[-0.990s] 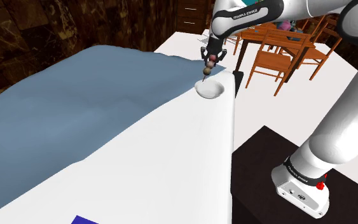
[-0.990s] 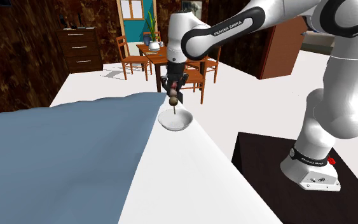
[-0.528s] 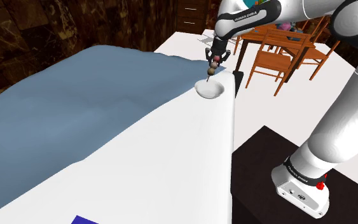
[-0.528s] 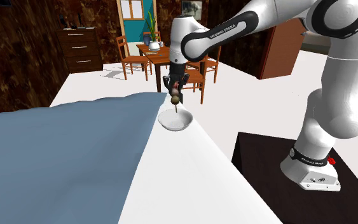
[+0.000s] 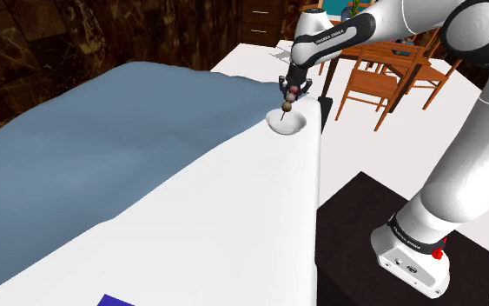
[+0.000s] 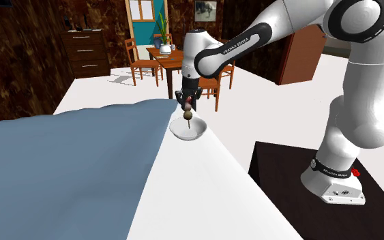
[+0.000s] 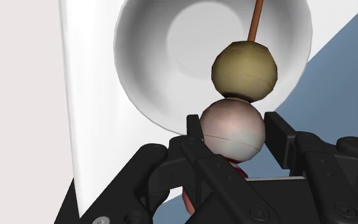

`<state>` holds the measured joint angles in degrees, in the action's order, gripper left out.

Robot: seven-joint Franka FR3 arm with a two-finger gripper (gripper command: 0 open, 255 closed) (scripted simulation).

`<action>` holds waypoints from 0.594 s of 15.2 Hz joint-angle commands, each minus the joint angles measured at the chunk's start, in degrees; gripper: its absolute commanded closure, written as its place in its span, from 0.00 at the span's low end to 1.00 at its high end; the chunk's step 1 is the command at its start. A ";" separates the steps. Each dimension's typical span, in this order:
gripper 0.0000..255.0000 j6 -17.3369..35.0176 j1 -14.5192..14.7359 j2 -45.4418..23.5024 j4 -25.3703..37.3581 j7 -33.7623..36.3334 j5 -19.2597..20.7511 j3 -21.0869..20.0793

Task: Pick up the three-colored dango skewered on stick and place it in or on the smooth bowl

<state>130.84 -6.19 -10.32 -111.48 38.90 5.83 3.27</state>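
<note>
tool clasping the dango over the bowl

your bed carries the white bowl at its edge, just beside the blue cover. the tool grips the dango by its pink ball, so the olive ball and stick point down into the hollow. release looks close.

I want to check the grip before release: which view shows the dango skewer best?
The wrist view: the dango sits large, its pale pink ball clasped by the gripper, its olive ball and stick over the white bowl. The shoulder and second exterior views show it small, held over the bowl.
</note>
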 commanded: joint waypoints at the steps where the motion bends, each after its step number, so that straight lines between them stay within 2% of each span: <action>1: 1.00 1.42 -0.04 -0.71 -0.66 0.08 0.04 0.03; 6: 1.00 4.62 -0.07 -2.36 -2.22 0.40 0.21 0.08; 9: 1.00 4.61 -0.07 -2.38 -2.20 0.40 0.21 0.08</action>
<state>135.37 -6.25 -12.69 -113.64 39.30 6.04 3.34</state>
